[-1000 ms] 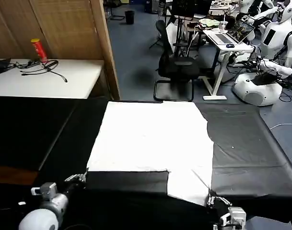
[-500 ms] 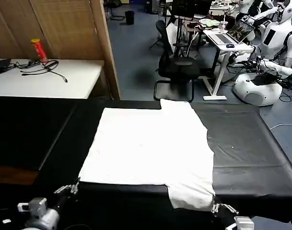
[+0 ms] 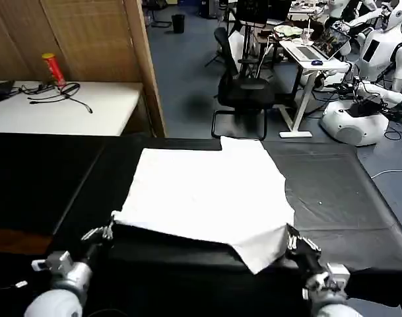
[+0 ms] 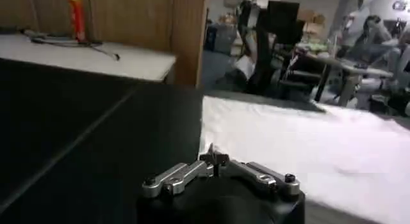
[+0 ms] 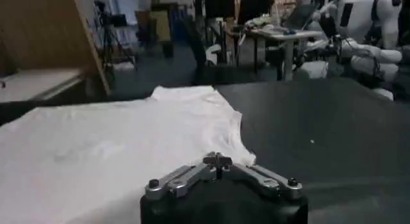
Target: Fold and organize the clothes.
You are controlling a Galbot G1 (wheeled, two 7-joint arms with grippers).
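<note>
- Left gripper [image 3: 107, 232] pinches the T-shirt [image 3: 207, 188] at its near-left hem corner (lifting it to fold).
- Right gripper [image 3: 292, 239] clamps the near-right corner, the sleeve hanging slack beside it.

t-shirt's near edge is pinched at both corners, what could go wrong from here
The left gripper and right gripper each hold only a corner of the T-shirt, so a corner could slip out mid-fold. The near hem sags unevenly, lower near the right gripper, so the fold may land skewed or wrinkled on the black table.
</note>
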